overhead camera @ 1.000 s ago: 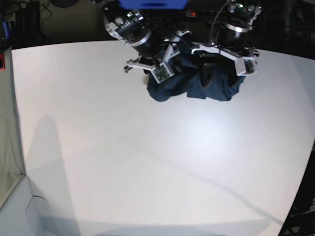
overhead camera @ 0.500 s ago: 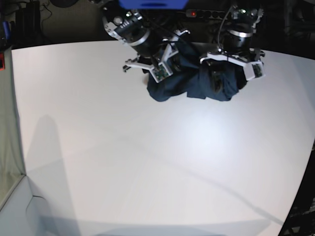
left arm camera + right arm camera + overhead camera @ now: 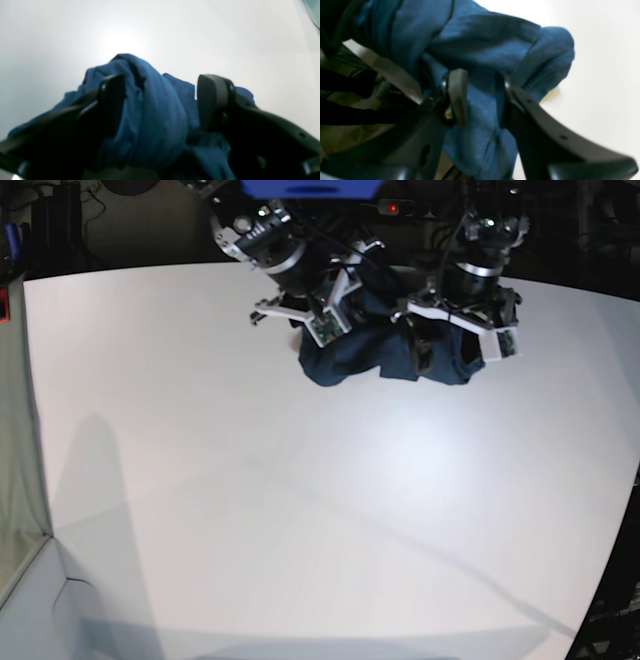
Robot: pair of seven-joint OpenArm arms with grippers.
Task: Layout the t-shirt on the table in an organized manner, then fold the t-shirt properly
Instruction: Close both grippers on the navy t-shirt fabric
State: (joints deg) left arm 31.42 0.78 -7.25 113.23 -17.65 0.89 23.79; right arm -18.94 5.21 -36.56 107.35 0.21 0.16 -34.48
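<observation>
The dark blue t-shirt [image 3: 385, 358] lies bunched in a heap at the far edge of the white table [image 3: 300, 500]. On the heap's left side, my right gripper [image 3: 340, 315] is down in the cloth. In the right wrist view the right gripper [image 3: 480, 75] stands narrow, part open, with the t-shirt [image 3: 495, 42] showing in the gap. My left gripper [image 3: 440, 345] is over the heap's right side. In the left wrist view the left gripper [image 3: 161, 82] is open, its fingers [image 3: 212, 100] straddling a bulging roll of t-shirt [image 3: 155, 120].
Both arm bases and dark cables [image 3: 420, 210] crowd the space just behind the heap, past the table's far edge. The white top [image 3: 225, 37] stretches wide toward the near side. A grey panel [image 3: 15, 480] runs along the left edge.
My left gripper has swung and come down from the heap's right edge onto its right side. The right gripper and the heap have hardly moved.
</observation>
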